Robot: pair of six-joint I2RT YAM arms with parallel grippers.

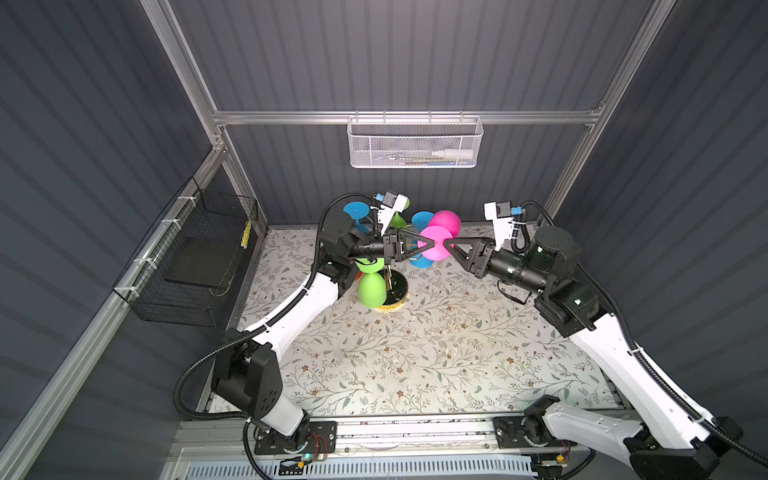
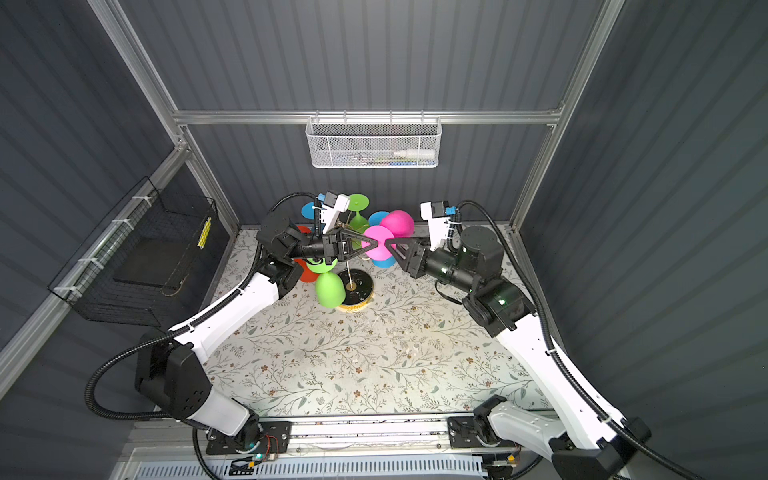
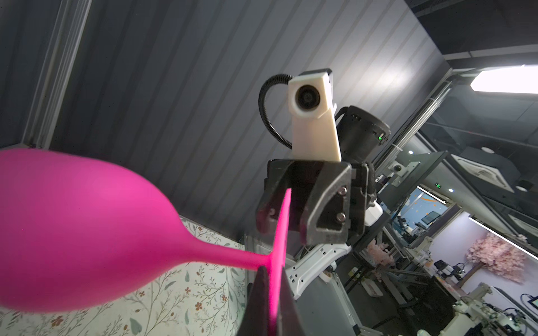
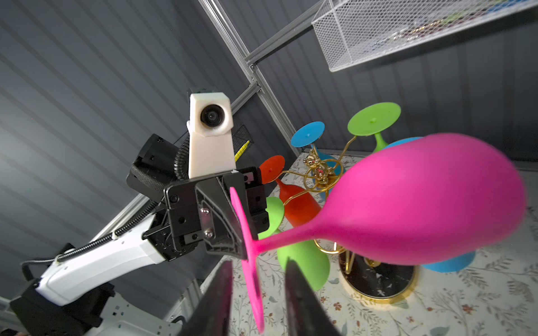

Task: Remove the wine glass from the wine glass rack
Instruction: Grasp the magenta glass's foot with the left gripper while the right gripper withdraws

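Grey ribbed walls point(image 1: 415, 62) around a floral counter point(image 1: 415, 353). Hard to read in both top views: most of the wine glass rack point(image 1: 399, 284) point(image 2: 361, 286), pole and loops masked by the left arm point(image 1: 307, 299), only the black gold-rimmed base plain. Clearer from the right wrist point(image 4: 378, 282), gold wire curls carrying other glasses point(image 4: 297, 203), green, blue and orange. Contents of the white mesh basket point(image 1: 415, 145) too faint to name.

Pink wine glass point(image 1: 446, 222) point(image 3: 72, 227) point(image 4: 422, 203): matte, opaque, egg-shaped bowl, thin stem, flat round foot; bowl edge blurred from the right wrist. Lying sideways in the air just beside the rack, foot off the loops. Left tool point(image 1: 423, 246) point(image 2: 368, 245) point(image 3: 272, 279) pinched tight on the foot's rim. Right tool point(image 1: 449, 245) point(image 2: 390, 244) point(image 4: 258, 263) with fingers apart, straddling the opposite rim, a gap on either side.
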